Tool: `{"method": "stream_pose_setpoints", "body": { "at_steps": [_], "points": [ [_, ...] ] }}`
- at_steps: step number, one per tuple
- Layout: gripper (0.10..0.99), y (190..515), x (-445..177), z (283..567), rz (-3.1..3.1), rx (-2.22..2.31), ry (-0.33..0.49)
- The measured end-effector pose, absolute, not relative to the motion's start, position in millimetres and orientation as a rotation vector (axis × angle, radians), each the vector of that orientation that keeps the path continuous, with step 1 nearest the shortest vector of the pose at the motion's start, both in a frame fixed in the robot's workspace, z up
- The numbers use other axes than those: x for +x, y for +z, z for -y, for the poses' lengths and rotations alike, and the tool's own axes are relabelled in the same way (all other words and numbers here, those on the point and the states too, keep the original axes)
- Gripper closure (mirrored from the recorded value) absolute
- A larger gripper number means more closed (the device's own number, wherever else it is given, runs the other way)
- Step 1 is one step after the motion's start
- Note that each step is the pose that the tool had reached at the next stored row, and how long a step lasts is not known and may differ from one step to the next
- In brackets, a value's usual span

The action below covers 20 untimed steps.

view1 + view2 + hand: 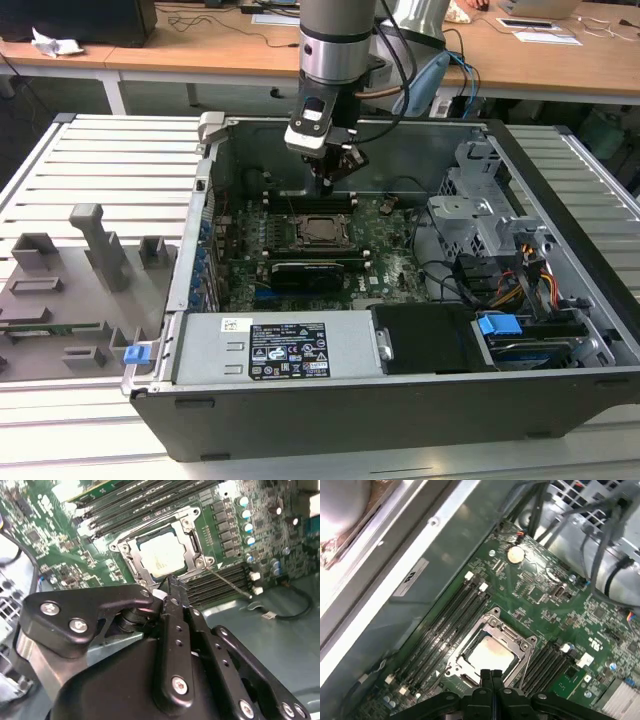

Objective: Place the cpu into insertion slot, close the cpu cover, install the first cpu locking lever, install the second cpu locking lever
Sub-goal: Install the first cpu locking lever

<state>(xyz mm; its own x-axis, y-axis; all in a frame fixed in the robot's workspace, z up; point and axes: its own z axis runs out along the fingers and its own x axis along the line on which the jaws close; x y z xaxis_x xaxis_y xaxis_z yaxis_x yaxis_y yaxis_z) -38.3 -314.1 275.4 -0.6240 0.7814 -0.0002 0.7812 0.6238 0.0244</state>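
The gripper [329, 183], fingers pressed together on nothing, is hovering just above one edge of the insertion slot [300, 229], where the cpu [161, 556] is lying flat beneath the lowered cpu cover [193, 540].

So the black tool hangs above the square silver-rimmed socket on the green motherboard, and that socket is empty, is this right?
The square silver-rimmed socket is not empty: the pale beige-silver square chip lies in it, as the first wrist view shows. The black tool does hang above it, over the green motherboard.
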Motion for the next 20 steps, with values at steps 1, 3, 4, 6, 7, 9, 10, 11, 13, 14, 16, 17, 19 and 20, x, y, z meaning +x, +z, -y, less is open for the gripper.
{"method": "stream_pose_setpoints", "body": {
  "at_steps": [1,3,4,6,7,9,10,11,13,14,16,17,19,20],
  "points": [
    [0.98,275.3,-38.3,314.1,-2.834,1.331,0.034],
    [0.98,275.2,-38.3,314.1,-2.865,1.267,0.034],
    [0.98,275.2,-38.3,314.1,-2.876,1.242,0.034],
    [0.98,275.1,-38.3,314.1,-2.904,1.177,0.035],
    [0.98,275.1,-38.3,314.1,-2.926,1.122,0.035],
    [0.98,275.2,-38.3,314.1,-2.961,1.028,0.035],
    [0.98,275.2,-38.3,314.1,-2.969,1.004,0.035],
    [0.98,275.1,-38.3,314.1,-2.979,0.977,0.035],
    [0.98,275.2,-38.3,314.1,-2.994,0.931,0.035],
    [0.98,275.2,-38.3,314.1,-3.0,0.911,0.036],
    [0.98,275.1,-38.2,314.1,-3.013,0.867,0.036],
    [0.98,275.1,-38.2,314.1,-3.02,0.844,0.036],
    [0.98,275.1,-38.2,314.1,-3.034,0.795,0.036],
    [0.98,275.1,-38.2,314.1,-3.038,0.778,0.036]
  ]
}}
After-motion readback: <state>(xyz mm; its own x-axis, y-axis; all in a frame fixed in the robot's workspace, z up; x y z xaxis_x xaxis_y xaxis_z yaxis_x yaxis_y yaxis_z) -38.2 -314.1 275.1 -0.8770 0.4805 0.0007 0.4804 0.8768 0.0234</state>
